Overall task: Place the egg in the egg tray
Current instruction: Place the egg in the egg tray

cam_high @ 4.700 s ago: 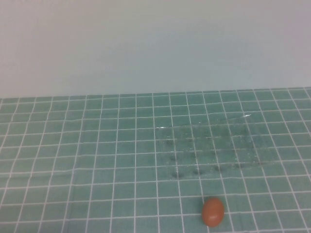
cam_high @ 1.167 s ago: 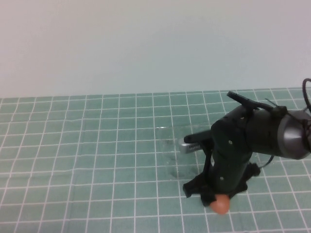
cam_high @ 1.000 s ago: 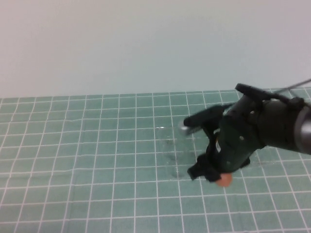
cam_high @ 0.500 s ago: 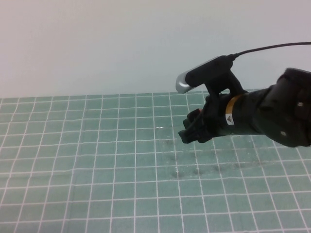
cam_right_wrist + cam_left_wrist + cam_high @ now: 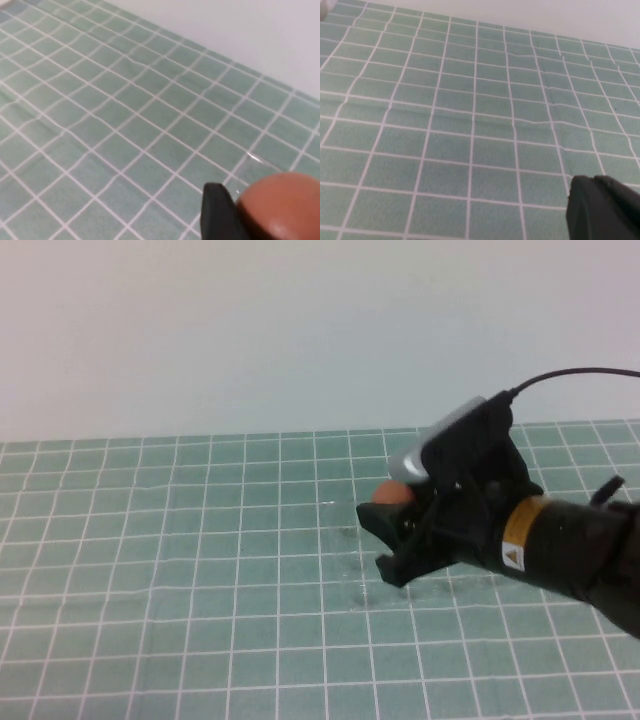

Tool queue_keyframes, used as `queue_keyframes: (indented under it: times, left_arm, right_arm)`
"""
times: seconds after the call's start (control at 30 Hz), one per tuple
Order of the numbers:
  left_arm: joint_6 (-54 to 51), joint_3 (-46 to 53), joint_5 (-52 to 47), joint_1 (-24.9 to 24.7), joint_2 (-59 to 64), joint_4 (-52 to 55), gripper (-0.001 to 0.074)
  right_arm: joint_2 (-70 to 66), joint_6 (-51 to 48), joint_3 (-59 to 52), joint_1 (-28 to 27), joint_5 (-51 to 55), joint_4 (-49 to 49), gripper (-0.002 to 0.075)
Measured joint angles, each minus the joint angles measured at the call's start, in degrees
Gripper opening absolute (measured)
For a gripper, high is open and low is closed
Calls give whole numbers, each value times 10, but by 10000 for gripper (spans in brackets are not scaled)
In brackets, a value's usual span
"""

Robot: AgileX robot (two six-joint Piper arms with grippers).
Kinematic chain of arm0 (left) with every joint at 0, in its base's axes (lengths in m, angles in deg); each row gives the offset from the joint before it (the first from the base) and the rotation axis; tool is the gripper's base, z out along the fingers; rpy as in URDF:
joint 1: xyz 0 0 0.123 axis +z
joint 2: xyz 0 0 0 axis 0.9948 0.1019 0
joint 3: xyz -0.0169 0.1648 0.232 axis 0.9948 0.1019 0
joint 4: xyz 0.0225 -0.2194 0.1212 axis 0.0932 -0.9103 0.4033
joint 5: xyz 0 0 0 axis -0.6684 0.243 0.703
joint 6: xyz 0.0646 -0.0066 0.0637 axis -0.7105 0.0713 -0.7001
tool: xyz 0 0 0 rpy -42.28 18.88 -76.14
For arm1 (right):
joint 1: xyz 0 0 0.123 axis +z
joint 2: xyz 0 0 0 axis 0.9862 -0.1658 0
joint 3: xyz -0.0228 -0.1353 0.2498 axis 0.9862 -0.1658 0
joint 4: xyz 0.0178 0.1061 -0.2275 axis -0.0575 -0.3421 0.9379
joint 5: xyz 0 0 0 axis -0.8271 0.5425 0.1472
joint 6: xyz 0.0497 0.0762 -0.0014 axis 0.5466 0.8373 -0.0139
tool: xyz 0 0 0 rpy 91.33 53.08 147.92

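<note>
The egg (image 5: 392, 492) is up off the bench (image 5: 180, 570) now. A few seconds back it lay alone on the green grid, nearer us than the tray; then the right arm came down over it, and a second ago it was already held high above the surface, mostly hidden behind the fingers. Now the right gripper (image 5: 388, 530) has it raised and carried away from us, over the near-left part of the egg tray (image 5: 350, 550). The fingers are closed on the egg: only its orange top peeks out above them in the high view, and in the right wrist view the egg (image 5: 282, 207) sits pressed against one dark finger (image 5: 217, 212), with a glinting edge of clear plastic just beyond it.

So the pick-up is done and the carry looks nearly done too. What's left, I'd say, is lining up over one cup, lowering and letting go gently. The tray is faint, just a few dark dimples showing beside the fingers, so I can't tell which cup lies beneath. A drop from this height could crack or bounce the egg.

The left gripper (image 5: 605, 207) is parked over bare grid, well away from all this; only a dark corner of it shows, and I cannot tell how its fingers stand.
</note>
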Motion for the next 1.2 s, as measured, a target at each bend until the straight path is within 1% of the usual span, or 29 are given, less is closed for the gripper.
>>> queue_keyframes:
  times: [0.1, 0.17, 0.27, 0.37, 0.57, 0.67, 0.87, 0.97, 1.2]
  left_arm:
    - [0, 0, 0, 0, 0, 0, -1]
    - [0, 0, 0, 0, 0, 0, -1]
    - [0, 0, 0, 0, 0, 0, -1]
    - [0, 0, 0, 0, 0, 0, -1]
    - [0, 0, 0, 0, 0, 0, -1]
    - [0, 0, 0, 0, 0, 0, -1]
    - [0, 0, 0, 0, 0, 0, -1]
    - [0, 0, 0, 0, 0, 0, -1]
    - [0, 0, 0, 0, 0, 0, -1]
  right_arm:
    - [10, -35, -45, -7, -84, 0, 358]
    - [12, -67, -80, -16, -162, -2, 358]
    - [9, -134, -124, -23, -281, -24, 358]
    - [-12, -187, -146, -23, -378, -68, 358]
    - [-95, -198, -149, -25, -489, -148, 358]
    - [-142, -174, -149, -26, -517, -156, 358]
    - [-222, -114, -148, -26, -523, -145, 358]
    - [-240, -94, -138, -26, -523, -124, 358]
    - [-254, -87, -100, -26, -527, -75, 358]
